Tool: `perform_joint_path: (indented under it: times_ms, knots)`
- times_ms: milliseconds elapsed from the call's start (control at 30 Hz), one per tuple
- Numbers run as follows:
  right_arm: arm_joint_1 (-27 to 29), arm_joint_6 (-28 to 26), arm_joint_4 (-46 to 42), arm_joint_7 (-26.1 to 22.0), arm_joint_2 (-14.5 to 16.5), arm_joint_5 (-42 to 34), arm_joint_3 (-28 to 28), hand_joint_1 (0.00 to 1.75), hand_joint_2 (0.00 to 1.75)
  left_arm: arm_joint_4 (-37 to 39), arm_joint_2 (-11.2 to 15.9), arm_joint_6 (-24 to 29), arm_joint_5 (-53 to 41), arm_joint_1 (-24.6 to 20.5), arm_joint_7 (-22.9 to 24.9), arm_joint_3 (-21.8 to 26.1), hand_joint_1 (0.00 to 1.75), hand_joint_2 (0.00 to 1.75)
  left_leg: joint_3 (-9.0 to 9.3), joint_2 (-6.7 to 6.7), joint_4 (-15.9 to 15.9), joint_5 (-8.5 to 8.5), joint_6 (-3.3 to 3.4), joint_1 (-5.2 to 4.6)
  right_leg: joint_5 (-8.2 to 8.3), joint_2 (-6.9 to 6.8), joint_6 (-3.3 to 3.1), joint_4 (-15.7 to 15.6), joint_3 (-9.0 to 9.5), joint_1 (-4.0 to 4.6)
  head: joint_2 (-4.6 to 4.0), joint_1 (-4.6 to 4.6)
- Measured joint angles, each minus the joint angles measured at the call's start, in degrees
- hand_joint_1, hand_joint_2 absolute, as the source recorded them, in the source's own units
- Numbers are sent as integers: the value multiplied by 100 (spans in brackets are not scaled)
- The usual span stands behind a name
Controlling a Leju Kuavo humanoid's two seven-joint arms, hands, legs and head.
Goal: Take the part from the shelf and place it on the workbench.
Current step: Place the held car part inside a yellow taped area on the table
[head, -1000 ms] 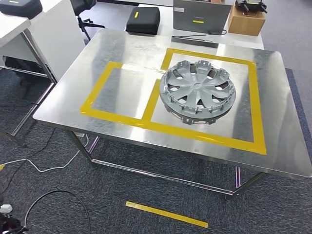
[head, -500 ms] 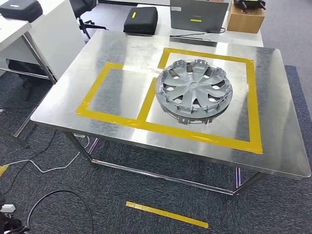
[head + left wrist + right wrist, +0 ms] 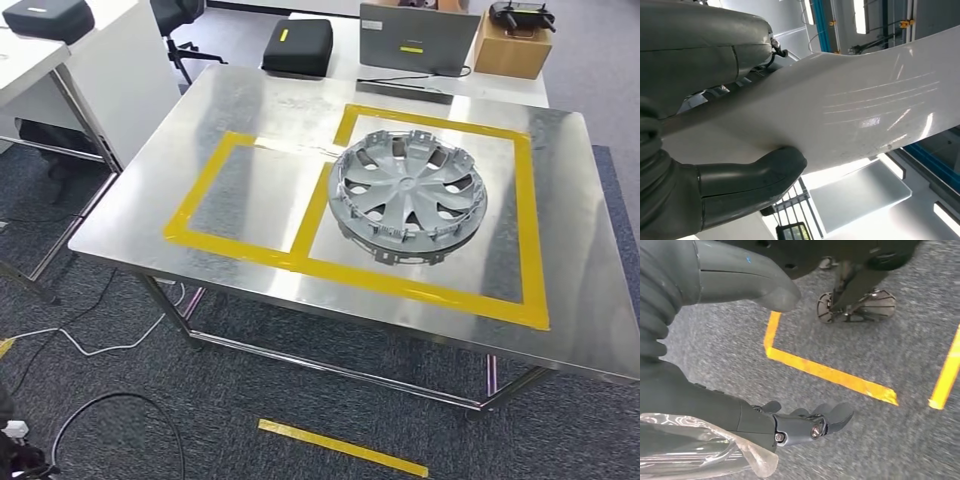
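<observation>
The steel workbench [image 3: 249, 110] carries two yellow tape rectangles. A grey hubcap [image 3: 407, 195] lies flat in the right rectangle, and the left rectangle [image 3: 256, 195] is bare. In the left wrist view my left hand [image 3: 685, 150] grips a smooth white panel [image 3: 851, 110]. Its thumb [image 3: 764, 172] presses one face and its fingers [image 3: 715, 45] lie on the other. In the right wrist view my right hand [image 3: 685, 385] hangs over grey carpet with the thumb [image 3: 764, 285] and fingers [image 3: 810, 425] apart and nothing between them.
Behind the workbench stand a grey laptop [image 3: 419, 38], a black case [image 3: 298, 45] and a cardboard box [image 3: 513, 45]. A white desk [image 3: 113, 70] stands at the left. Cables [image 3: 113, 400] and a yellow tape strip [image 3: 343, 448] lie on the carpet in front.
The whole head picture has shifted a little, left and then back right and down, so the camera moved. The hubcap keeps its place inside the right rectangle.
</observation>
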Motion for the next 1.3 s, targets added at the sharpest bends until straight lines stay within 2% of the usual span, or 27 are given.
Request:
perform_joint_path:
  times_ms: [33, 67, 167, 200, 233, 300, 333, 367, 400, 433, 467, 500, 533, 600, 667, 700, 767, 833, 867, 900, 933, 1000, 1067, 1133, 1200, 1233, 1300]
  knots:
    - [-3, 2, 1, -1, 1, 0, 0, 0, 175, 0, 1, 0, -7, -1, 0, 1, 175, 175, 13, -2, 21, -42, -34, -8, 41, 7, -35, -229, 132, 1, 0, -2]
    - [-4, 4, 1, -1, 1, -1, 0, 0, 175, 0, 1, -1, -15, -2, 0, 1, 175, 175, 17, -5, 35, -74, -66, -17, 7, 14, -81, -323, 201, 11, 0, -3]
    - [4, 3, 0, -2, 2, -5, -3, 0, 175, 0, 2, -1, -25, -2, 0, 0, 175, 175, 48, 9, 85, -150, -146, -5, -70, 7, -223, -343, 275, 21, 0, -14]
    - [4, 3, 0, -3, 2, -6, -4, 0, 175, 0, 3, 0, -23, -5, 0, 0, 175, 175, 0, 26, 229, -213, -175, 2, -96, 0, -263, -352, 318, 14, 0, -26]
    - [4, 4, 0, -4, 2, -7, -4, 0, 175, 0, 5, 0, -18, -7, 0, -1, 175, 175, -112, 43, 480, -310, -200, 7, -125, -10, -297, -362, 369, 5, 0, -34]
    - [8, 7, 1, -8, 2, -11, -4, 0, 175, 0, 6, 0, -2, -1, 0, -1, 175, 175, -571, 61, 1277, -559, -232, 9, -215, -26, -335, -363, 467, 8, 0, -49]
    - [13, 8, 1, -9, 2, -15, -4, 0, 175, 1, 6, 0, 6, 6, 0, -1, 175, 175, -809, 61, 1615, -620, -235, 9, -268, -30, -337, -362, 525, 10, 0, -47]
    - [21, 8, 1, -9, 2, -17, -4, 0, 175, 1, 6, 0, 12, 12, 0, -1, 175, 175, -985, 62, 1802, -574, -227, 7, -330, -32, -333, -363, 598, 12, 0, -50]
    - [27, 7, 1, -9, 2, -19, -4, 0, 175, 1, 6, 0, 13, 16, 0, -1, 175, 175, -1050, 62, 1751, -396, -208, 5, -395, -32, -325, -363, 685, 13, 0, -50]
    - [30, 7, 1, -9, 2, -19, -4, 0, 175, 1, 6, 0, 13, 19, 0, -1, 175, 175, -1013, 63, 1488, -116, -178, -1, -464, -31, -317, -365, 782, 14, 0, -49]
    - [33, 7, 1, -9, 3, -18, -4, 0, 175, 1, 6, 0, 13, 20, 0, -1, 175, 175, -916, 67, 1145, 166, -138, -14, -533, -31, -306, -373, 858, 12, 0, -49]
    - [27, 7, 3, -12, 6, -19, -5, 0, 175, 2, 6, -1, 14, 23, 0, -1, 175, 175, -819, 77, 850, 351, -98, -39, -597, -32, -283, -387, 918, 17, -1, -42]
    - [21, 7, 4, -14, 9, -19, -5, 0, 175, 2, 6, -1, 14, 23, 0, -2, 175, 175, -723, 89, 606, 405, -53, -67, -647, -38, -252, -412, 952, 16, -2, -43]
    - [10, 9, 8, -18, 17, -19, -7, 0, 175, 3, 5, -1, 16, 26, 0, -1, 175, 175, -629, 100, 405, 286, 10, -108, -665, -64, -165, -475, 1032, 18, -2, -51]
    - [4, 35, 9, -24, 21, -21, -7, 0, 175, 1, 4, 0, 30, 34, 0, 1, 175, 175, -510, 84, 255, 239, 53, -88, -617, -83, -92, -472, 1101, 17, -1, -62]
    - [-6, 62, 10, -31, 21, -25, -7, 0, 175, 1, 4, 0, 40, 36, 0, -1, 175, 175, -429, 81, 190, 233, 78, -71, -591, -75, -66, -321, 1036, 21, -1, -54]
    - [-30, 148, 11, -46, 21, -41, -11, 0, 175, 1, 9, -1, 51, 28, 0, -5, 175, 175, -288, 101, 108, 191, 119, -46, -667, -48, -54, 310, 616, 22, -1, -21]
    - [-23, 224, 12, -51, 20, -64, -21, 0, 175, 3, 13, -1, 23, 19, 0, -13, 175, 175, -193, 127, 94, 90, 145, -47, -939, -34, -39, 971, 58, 26, -1, 0]
    - [-5, 251, 12, -51, 19, -75, -25, 0, 175, 4, 14, -1, 0, 20, 0, -17, 175, 175, -129, 138, 94, 29, 148, -50, -1043, -33, -26, 1102, -137, 28, 0, 2]
    - [13, 272, 12, -51, 19, -86, -28, 0, 175, 7, 14, -2, -32, 22, 0, -21, 175, 175, -46, 154, 94, -36, 148, -55, -1020, -36, -21, 1062, -251, 32, 0, 6]
    - [26, 288, 12, -51, 19, -95, -30, 0, 175, 13, 16, -2, -67, 24, 0, -26, 175, 175, 55, 180, 94, -107, 143, -61, -835, -48, -30, 843, -277, 38, 0, 6]
    - [29, 303, 12, -51, 16, -114, -33, 0, 175, 36, 27, -3, -128, 30, 0, -41, 175, 175, 264, 258, 96, -260, 122, -75, -220, -171, -103, 220, -217, 77, 0, 2]
    - [12, 301, 10, -48, 12, -123, -36, 0, 175, 72, 54, -4, -172, 41, 0, -58, 175, 175, 385, 344, 96, -397, 62, -96, 89, -299, -198, -107, -166, 139, -1, 8]
    - [4, 297, 10, -44, 8, -125, -39, 0, 175, 115, 104, -6, -218, 54, 7, -82, 175, 175, 461, 410, 120, -457, -15, -109, 92, -258, -280, -133, -129, 160, -1, 8]
    - [2, 296, 9, -44, 5, -128, -45, 0, 175, 155, 168, -8, -254, 59, 30, -118, 175, 175, 503, 372, 226, -524, -79, -97, 123, -149, -340, -184, -39, 124, 0, -12]
    - [-7, 296, 9, -45, 5, -130, -49, 0, 175, 169, 199, -6, -268, 58, 39, -133, 175, 175, 449, 313, 371, -621, -111, -83, 122, -95, -361, -212, 12, 105, 0, -26]
    - [-28, 297, 9, -48, 4, -131, -59, 0, 175, 199, 252, -3, -291, 61, 53, -149, 175, 175, 133, 200, 956, -943, -176, -40, 106, 13, -390, -239, 49, 85, 0, -54]
